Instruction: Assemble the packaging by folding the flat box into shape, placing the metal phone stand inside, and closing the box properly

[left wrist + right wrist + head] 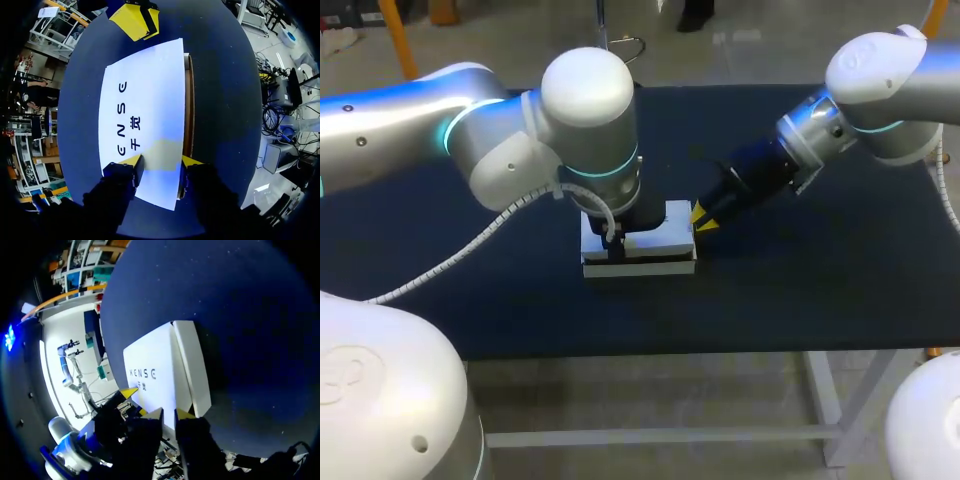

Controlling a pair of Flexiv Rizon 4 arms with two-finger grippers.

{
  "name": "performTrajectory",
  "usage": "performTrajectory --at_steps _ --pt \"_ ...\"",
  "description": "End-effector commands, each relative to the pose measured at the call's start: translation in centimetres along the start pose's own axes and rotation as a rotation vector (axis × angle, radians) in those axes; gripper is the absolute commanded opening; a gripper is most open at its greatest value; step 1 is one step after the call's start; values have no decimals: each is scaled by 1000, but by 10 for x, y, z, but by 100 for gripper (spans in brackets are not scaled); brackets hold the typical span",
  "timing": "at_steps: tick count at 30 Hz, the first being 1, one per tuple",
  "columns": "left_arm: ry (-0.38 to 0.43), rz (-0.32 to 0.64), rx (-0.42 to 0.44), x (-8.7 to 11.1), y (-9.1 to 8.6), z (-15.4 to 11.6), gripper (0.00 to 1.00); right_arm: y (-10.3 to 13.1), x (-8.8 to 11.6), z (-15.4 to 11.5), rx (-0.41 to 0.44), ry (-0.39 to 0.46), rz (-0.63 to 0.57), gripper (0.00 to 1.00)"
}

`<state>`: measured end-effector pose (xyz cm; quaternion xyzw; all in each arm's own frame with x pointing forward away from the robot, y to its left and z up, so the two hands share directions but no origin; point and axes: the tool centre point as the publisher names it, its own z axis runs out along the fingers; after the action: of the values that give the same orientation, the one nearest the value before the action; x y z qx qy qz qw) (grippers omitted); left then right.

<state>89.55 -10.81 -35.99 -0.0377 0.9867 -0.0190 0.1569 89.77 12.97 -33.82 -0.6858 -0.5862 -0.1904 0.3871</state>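
The white box lies not fully closed but flat-topped on the dark blue table. Its printed lid fills the left wrist view. My left gripper comes down on it from above, open. One fingertip rests on the lid, the other sits at the box's long edge. My right gripper is at the box's right end, its yellow tips just off a corner. In the right wrist view the box lies ahead of the right gripper, whose fingers stand narrowly apart. The phone stand is not visible.
The dark table stretches bare around the box on all sides. Its front edge runs below the box. My left arm's wrist hangs over the box and hides its left part in the head view.
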Motion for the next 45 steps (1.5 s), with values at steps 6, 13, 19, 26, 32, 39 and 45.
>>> performTrajectory --at_steps 6,13,19,26,32,39,45 --pt "-2 3 -10 3 1 2 48 -22 7 -6 -94 -29 -46 0" --pt "0 9 -15 5 0 1 47 -31 8 7 -115 -72 -86 0" --pt "9 14 -15 6 -1 3 47 -30 7 24 -130 -120 -103 0" --pt "12 24 -19 7 -2 3 47 -25 4 28 -136 -118 -108 0" --pt "13 31 -22 7 -2 2 48 -19 4 23 -156 -111 -110 0" --pt "16 37 -24 8 -2 2 48 -16 1 27 -145 -110 -110 0" --pt "17 42 -25 8 -3 1 48 -16 -8 32 -130 -106 -110 0"
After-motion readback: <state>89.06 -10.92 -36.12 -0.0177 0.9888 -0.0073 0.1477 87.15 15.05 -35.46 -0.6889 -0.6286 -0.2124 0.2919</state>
